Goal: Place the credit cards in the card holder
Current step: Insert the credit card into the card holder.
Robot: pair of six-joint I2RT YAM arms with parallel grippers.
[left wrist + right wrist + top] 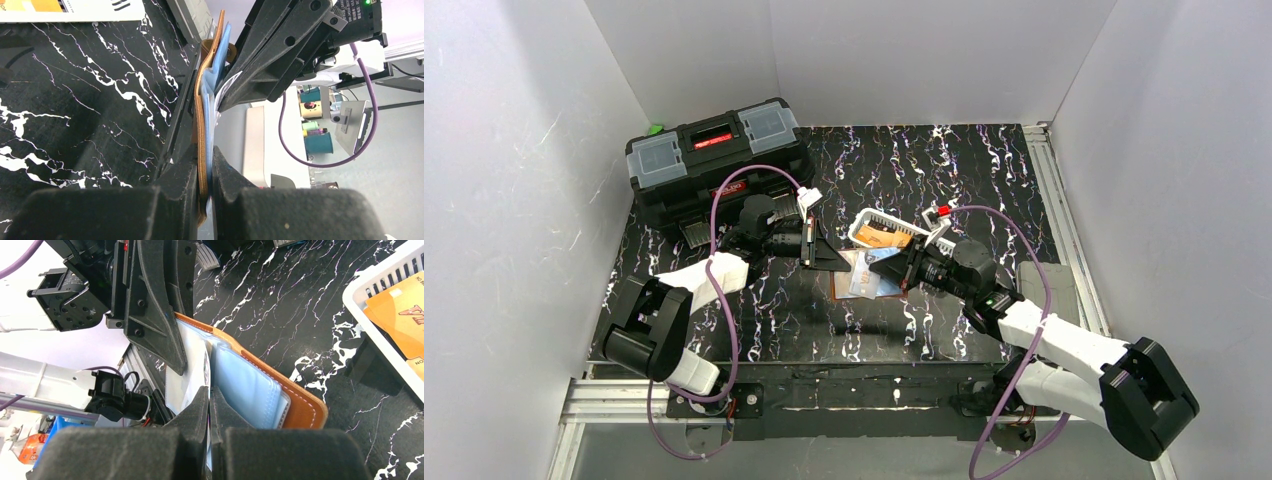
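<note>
The brown leather card holder [864, 282] is held open above the dark marbled table between both arms, its clear blue sleeves fanned out. My left gripper [828, 255] is shut on its cover and a sleeve at the left edge [209, 161]. My right gripper [887, 268] is shut on a thin whitish card [200, 367], whose edge sits among the sleeves [250, 387] beside the leather cover [302, 407]. In the left wrist view that card [226, 86] shows at the right gripper's tip, against the card holder [201, 115]. More orange credit cards [400, 315] lie in a white basket.
The white slotted basket [869, 222] stands just behind the card holder, and its rim [370, 280] is close on the right of my right gripper. A big black toolbox [714, 160] sits at the back left. White walls close in the table on three sides.
</note>
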